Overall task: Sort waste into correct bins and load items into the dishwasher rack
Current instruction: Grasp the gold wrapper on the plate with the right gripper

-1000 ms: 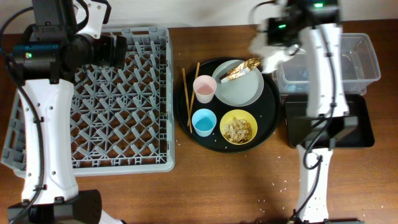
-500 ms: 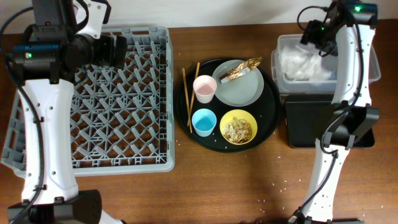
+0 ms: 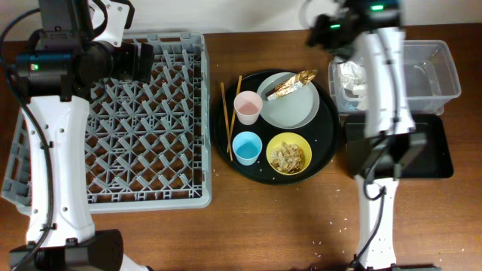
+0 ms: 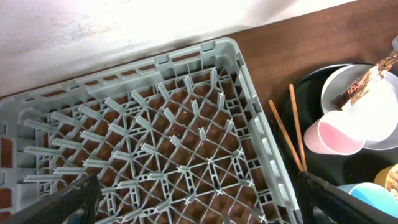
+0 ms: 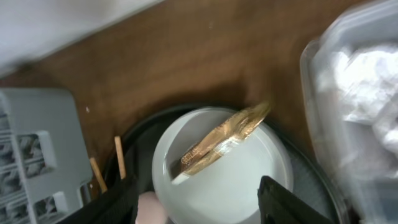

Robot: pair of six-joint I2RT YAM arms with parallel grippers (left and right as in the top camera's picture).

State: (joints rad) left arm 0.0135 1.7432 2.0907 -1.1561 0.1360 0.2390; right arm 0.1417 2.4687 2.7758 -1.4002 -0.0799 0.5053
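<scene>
Now right end effector (image 5: pixel 205 200), released, back from clear tub (image 5: pixel 357 93), above wrapper (image 5: pixel 224 140).

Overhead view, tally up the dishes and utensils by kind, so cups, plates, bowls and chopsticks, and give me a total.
Small plastic cups: 2, the pink cup and the light-blue cup
Pale round plate: 1
Yellow round bowl: 1
Thin wooden chopsticks: 2
Total: 6
</scene>
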